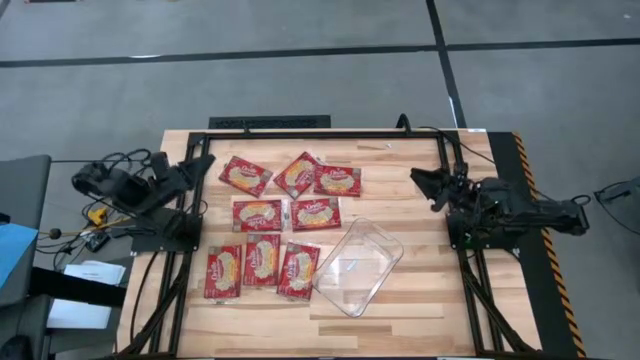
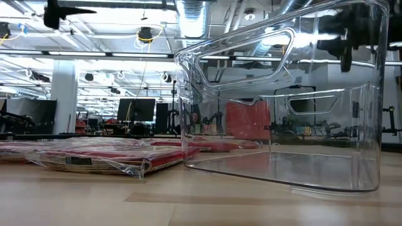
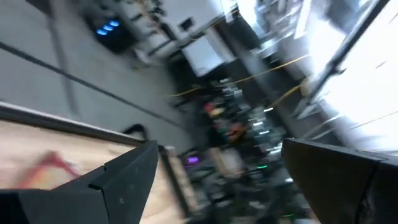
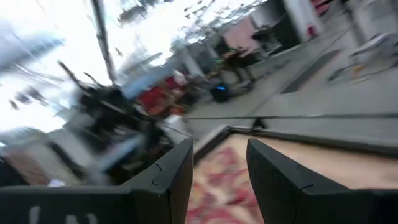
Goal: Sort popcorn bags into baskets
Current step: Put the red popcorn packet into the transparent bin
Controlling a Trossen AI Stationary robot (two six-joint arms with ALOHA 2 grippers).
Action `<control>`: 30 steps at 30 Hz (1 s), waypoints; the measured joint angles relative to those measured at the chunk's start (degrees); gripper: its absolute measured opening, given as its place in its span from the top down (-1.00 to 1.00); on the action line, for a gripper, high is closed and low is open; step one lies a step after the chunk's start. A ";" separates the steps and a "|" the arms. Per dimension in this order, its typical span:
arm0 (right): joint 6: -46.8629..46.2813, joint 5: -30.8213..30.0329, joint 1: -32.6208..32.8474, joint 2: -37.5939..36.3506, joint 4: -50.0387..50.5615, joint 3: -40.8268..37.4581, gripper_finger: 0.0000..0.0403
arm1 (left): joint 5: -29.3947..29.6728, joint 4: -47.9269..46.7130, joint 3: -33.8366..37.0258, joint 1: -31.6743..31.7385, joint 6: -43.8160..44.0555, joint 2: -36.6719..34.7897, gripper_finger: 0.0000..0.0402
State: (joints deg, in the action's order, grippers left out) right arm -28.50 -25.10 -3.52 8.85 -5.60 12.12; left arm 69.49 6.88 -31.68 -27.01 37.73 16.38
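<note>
You have eight flat red glossy popcorn packets [image 1: 272,214] lying left of centre on the wooden table [image 1: 420,320]. The clear plastic rectangular tub [image 1: 359,266] sits just right of them, seemingly empty. Left gripper [image 1: 204,163]: jaws wide, holding nothing. Right gripper [image 1: 420,179]: jaws narrowly parted, holding nothing.

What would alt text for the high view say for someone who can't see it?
Eight flat red popcorn packets lie in three loose rows on a wooden table, beside an empty clear plastic tub set at an angle to their right. The left gripper and right gripper are both open, at opposite table sides and holding nothing.
</note>
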 joint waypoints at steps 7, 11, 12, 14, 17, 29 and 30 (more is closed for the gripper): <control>4.92 -6.59 -0.10 16.18 13.67 14.18 0.09 | -1.24 -47.13 -20.28 3.88 28.78 11.87 -0.65; 5.02 -5.16 -1.82 26.89 19.22 21.88 0.00 | -11.04 -63.55 -26.54 9.72 40.78 19.20 -0.65; 5.04 -4.49 -2.42 29.75 19.49 23.63 -0.02 | -14.35 -65.14 -27.40 11.76 41.31 20.98 -0.65; 5.45 -3.11 -3.80 35.07 19.49 27.03 -0.06 | -20.51 -65.02 -28.45 15.71 39.42 24.03 -0.65; 8.51 -0.66 -6.42 41.44 19.31 31.84 -0.10 | -30.44 -63.76 -29.36 23.17 32.07 28.06 -0.65; 4.72 6.32 -15.97 56.32 25.61 38.49 -0.09 | -68.43 -49.14 -27.88 58.67 3.18 44.66 -0.65; 2.96 6.48 -16.48 57.07 27.05 38.49 -0.09 | -71.20 -45.58 -27.85 59.85 2.21 46.69 -0.65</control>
State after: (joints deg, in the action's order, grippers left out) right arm -25.54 -18.63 -20.01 65.93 21.45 50.61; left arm -1.70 -38.70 -59.53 32.83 39.95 63.07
